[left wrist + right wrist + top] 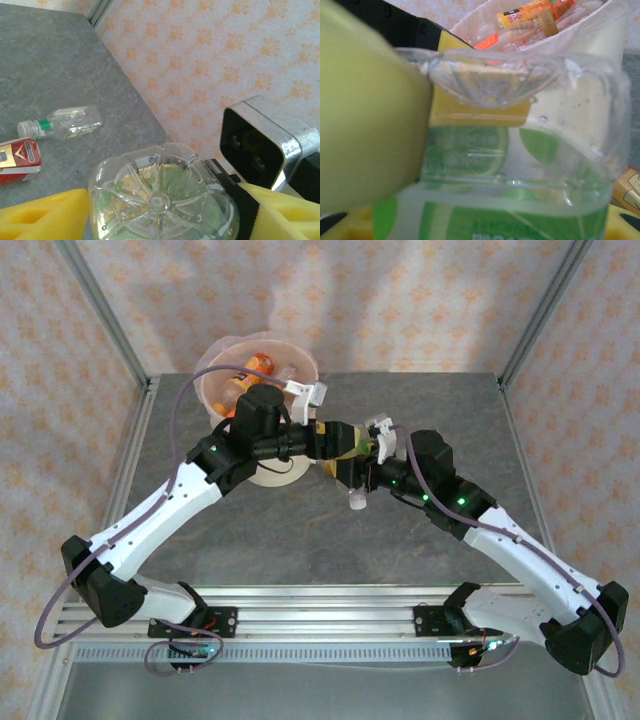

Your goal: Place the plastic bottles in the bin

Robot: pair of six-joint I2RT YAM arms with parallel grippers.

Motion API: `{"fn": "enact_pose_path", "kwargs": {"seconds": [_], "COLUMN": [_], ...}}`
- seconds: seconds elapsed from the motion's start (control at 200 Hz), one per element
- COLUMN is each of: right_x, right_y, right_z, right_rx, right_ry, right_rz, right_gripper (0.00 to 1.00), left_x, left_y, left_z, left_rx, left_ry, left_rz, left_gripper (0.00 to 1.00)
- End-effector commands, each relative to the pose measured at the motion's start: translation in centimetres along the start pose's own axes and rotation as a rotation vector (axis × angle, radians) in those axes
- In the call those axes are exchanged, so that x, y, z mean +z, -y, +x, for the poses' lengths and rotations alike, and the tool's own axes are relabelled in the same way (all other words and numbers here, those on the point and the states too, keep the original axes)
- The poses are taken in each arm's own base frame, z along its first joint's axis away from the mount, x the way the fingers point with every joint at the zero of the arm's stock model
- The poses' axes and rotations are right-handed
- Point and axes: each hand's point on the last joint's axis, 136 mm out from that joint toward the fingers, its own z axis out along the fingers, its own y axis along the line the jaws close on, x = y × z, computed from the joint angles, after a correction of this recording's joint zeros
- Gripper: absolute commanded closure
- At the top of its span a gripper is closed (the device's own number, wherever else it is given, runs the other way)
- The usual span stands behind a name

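A green-labelled bottle (pixel 520 165) is held off the table (pixel 300 540) between the two arms, just to the right of the bin (pixel 285 475) in the overhead view and level with its near wall. The bottle is clamped by the right gripper (pixel 365 470), whose jaws are closed on it; in the right wrist view its clear body and green label are seen pressed close against a blurred yellow finger (pixel 370 130). The left gripper (pixel 162 217) is brought up to the same bottle from the bin's side. In the left wrist view the ribbed clear base of the bottle is seen between the two yellow fingers (pixel 42 217), one close on each side, but whether it is actually gripped by them cannot be told. A black block in a silver frame (pixel 265 145) is seen just beyond the finger on the right of that view, against the patterned wall. The bin is placed at the far left of the table, and several bottles are already lying inside it, among them an orange-labelled bottle (pixel 530 17) near the top of the heap. Two more bottles are left lying on their sides on the grey table in the left wrist view: a clear bottle (pixel 67 124) with a white cap and a green ring, and nearer the camera a red-labelled bottle (pixel 19 157), cut off by the edge of the view. These two are touching each other.
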Motion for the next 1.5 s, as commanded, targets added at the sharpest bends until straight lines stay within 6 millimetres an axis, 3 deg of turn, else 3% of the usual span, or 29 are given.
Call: {"fn": "enact_pose_path", "kwargs": {"seconds": [0.0, 0.2, 0.26, 0.41, 0.47, 0.57, 0.686, 0.716, 0.871, 1.111, 1.361, 1.496], "right_x": [-0.5, -0.3, -0.1, 0.5, 0.5, 0.6, 0.2, 0.1, -0.9, -2.3, -3.4, -4.1], "right_y": [-1.5, -2.0, -2.0, -1.7, -1.6, -1.0, -0.5, -0.4, 0.1, -0.1, 2.5, 4.2], "right_z": [-3.2, -4.1, -4.1, -3.6, -3.3, -3.0, -2.7, -2.7, -3.2, -3.6, -3.2, -2.9], "right_rx": [-0.038, -0.037, -0.033, -0.022, -0.018, -0.009, -0.005, -0.003, 0.020, 0.051, 0.117, 0.158], "right_ry": [0.101, 0.134, 0.131, 0.104, 0.097, 0.085, 0.071, 0.068, 0.086, 0.107, 0.124, 0.126], "right_rz": [-0.036, -0.061, -0.066, -0.063, -0.057, -0.029, 0.008, 0.017, 0.065, 0.079, 0.233, 0.335], "right_gripper": [0.55, 0.55, 0.55, 0.55, 0.52, 0.39, 0.12, 0.00, 0.01, 0.01, 0.01, 0.01], "left_x": [0.0, 0.4, 0.5, 0.2, 0.0, -0.6, -2.0, -2.4, -4.7, -9.8, -15.4, -16.5], "left_y": [0.9, 1.2, 1.2, 1.3, 1.3, 1.1, 0.8, 0.9, 0.8, -1.8, -4.1, -5.2], "left_z": [1.3, 1.7, 1.6, 1.0, 0.7, 0.0, -1.3, -1.8, -4.5, -10.1, -15.4, -16.5], "left_rx": [-0.033, -0.061, -0.062, -0.057, -0.052, -0.029, 0.015, 0.029, 0.104, 0.189, 0.317, 0.365], "left_ry": [-0.057, -0.076, -0.073, -0.048, -0.034, 0.001, 0.052, 0.066, 0.131, 0.258, 0.378, 0.354], "left_rz": [0.045, 0.078, 0.077, 0.069, 0.057, 0.018, -0.053, -0.066, -0.136, -0.347, -0.629, -0.744], "left_gripper": [0.23, 0.21, 0.28, 0.55, 0.61, 0.64, 0.66, 0.67, 0.67, 0.69, 0.69, 0.69]}}
